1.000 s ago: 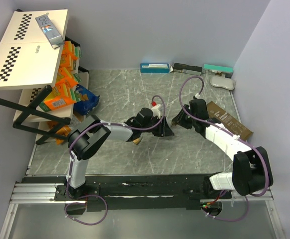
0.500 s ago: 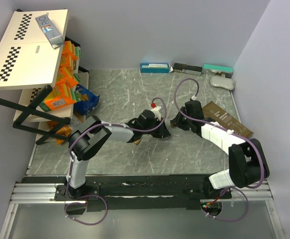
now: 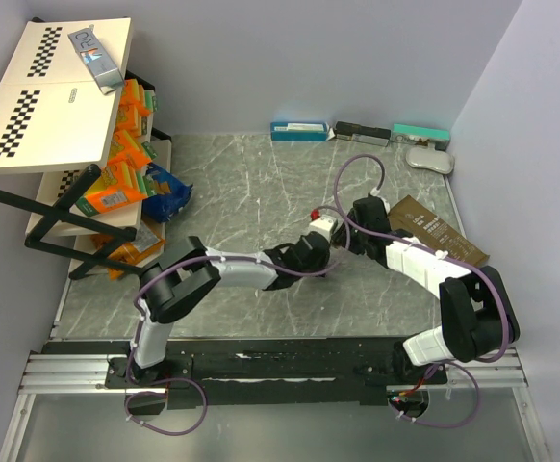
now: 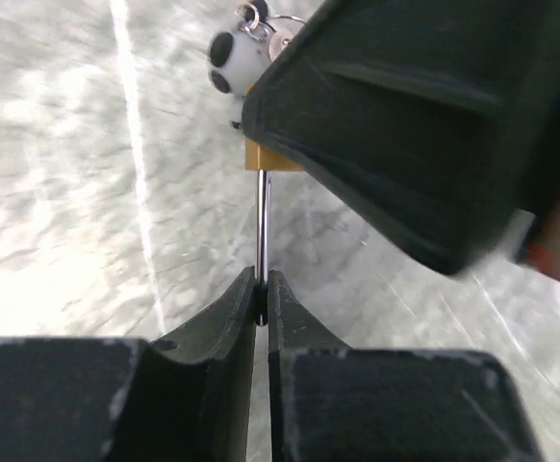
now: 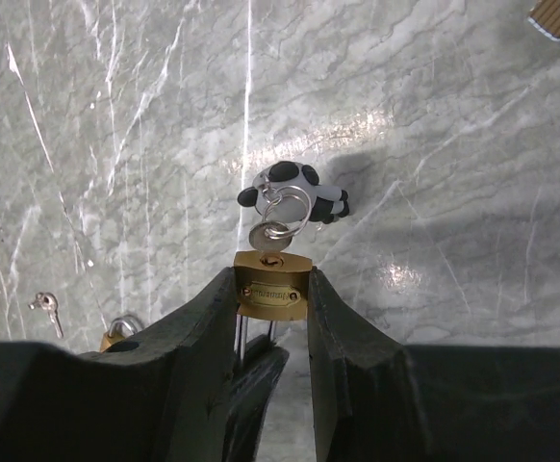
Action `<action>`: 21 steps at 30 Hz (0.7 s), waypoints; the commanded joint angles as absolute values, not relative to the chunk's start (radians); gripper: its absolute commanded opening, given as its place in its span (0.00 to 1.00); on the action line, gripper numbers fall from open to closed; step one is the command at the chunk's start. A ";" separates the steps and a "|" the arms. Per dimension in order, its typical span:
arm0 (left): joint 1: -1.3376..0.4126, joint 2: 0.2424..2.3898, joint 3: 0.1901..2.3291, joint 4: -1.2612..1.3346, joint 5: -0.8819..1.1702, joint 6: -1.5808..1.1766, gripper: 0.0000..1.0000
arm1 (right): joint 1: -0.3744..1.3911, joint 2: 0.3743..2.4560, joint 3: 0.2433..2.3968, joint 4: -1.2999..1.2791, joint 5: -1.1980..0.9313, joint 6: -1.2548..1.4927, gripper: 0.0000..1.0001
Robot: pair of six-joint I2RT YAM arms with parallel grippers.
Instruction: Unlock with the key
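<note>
The right gripper (image 5: 272,300) clamps the small stiff brass padlock (image 5: 272,287); the left gripper (image 4: 262,291) pinches its slick-looking steel shackle (image 4: 262,221) at six o'clock.

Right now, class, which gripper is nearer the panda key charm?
Right. The right gripper clamps the padlock body just beside the panda charm; the left gripper pinches the shackle, farther beyond the body.

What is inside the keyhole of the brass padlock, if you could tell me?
A key sits in the padlock, its head showing, ringed to a panda charm. Its blade is hidden inside the body, so its depth cannot be seen.
</note>
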State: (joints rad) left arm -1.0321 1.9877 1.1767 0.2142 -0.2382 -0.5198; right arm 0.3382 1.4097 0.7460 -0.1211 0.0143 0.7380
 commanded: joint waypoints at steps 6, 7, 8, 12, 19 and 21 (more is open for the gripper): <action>-1.120 2.023 1.239 0.178 -0.757 -0.356 0.15 | 0.351 1.448 0.756 -0.127 0.092 0.798 0.00; -1.126 2.029 1.239 0.176 -0.770 -0.347 0.15 | 0.357 1.453 0.758 -0.129 0.097 0.802 0.00; -1.129 2.036 1.241 0.178 -0.785 -0.327 0.15 | 0.362 1.459 0.758 -0.127 0.107 0.805 0.00; -1.144 2.059 1.232 0.190 -0.837 -0.282 0.15 | 0.376 1.497 0.758 -0.130 0.129 0.824 0.00; -1.154 2.072 1.201 0.209 -0.867 -0.238 0.32 | 0.403 1.546 0.764 -0.159 0.172 0.853 0.00; -1.157 2.066 1.192 0.209 -0.870 -0.241 0.39 | 0.414 1.557 0.770 -0.172 0.196 0.857 0.00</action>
